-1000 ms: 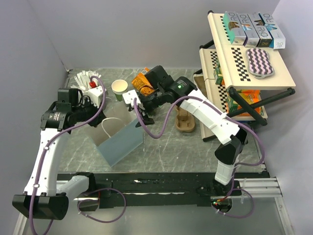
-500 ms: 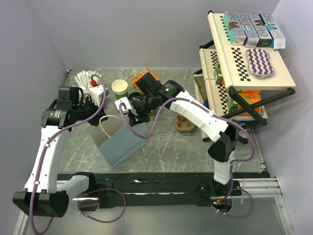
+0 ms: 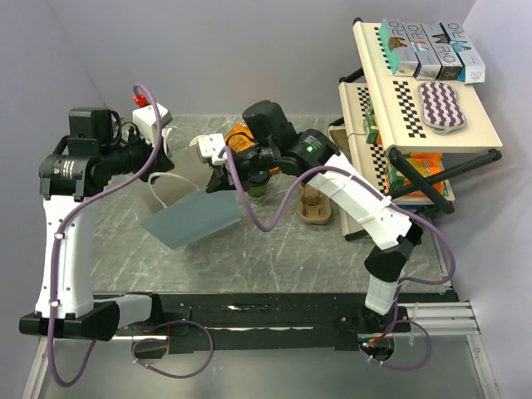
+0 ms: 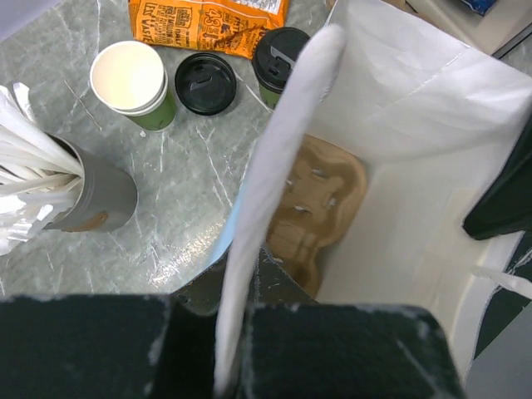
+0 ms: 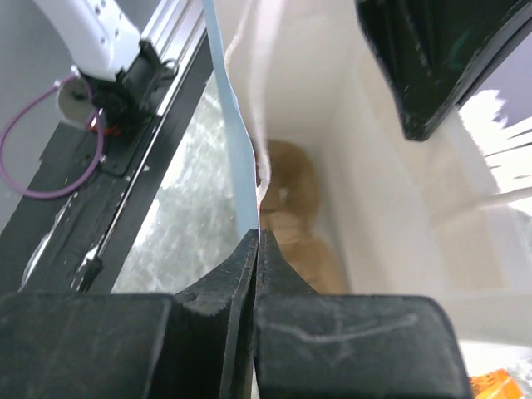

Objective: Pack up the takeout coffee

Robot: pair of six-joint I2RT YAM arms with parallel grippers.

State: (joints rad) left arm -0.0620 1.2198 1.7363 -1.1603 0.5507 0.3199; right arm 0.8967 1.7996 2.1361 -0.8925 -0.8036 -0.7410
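Observation:
The takeout coffee (image 4: 281, 56), a green-banded cup with a black lid, stands on the table just outside the paper bag (image 4: 416, 158), beside a loose black lid (image 4: 205, 83). From above, the cup (image 3: 258, 188) peeks out under my right arm. The bag (image 3: 191, 218), blue outside and white inside, hangs tilted between both grippers. My left gripper (image 4: 241, 278) is shut on its left rim, and my right gripper (image 5: 258, 243) is shut on the opposite rim (image 5: 237, 166). A brown cup carrier (image 4: 320, 208) lies at the bag's bottom.
A lidless white-and-green cup (image 4: 133, 79), a grey cup of white sticks (image 4: 91, 195) and an orange snack packet (image 4: 208, 21) stand behind the bag. Another brown carrier (image 3: 314, 208) sits on the table. A checkered shelf rack (image 3: 416, 108) fills the right side.
My right gripper swung left and closed on the bag's rim. The left arm rose and pulled back-left, lifting and tilting the bag off the table with its mouth spread.

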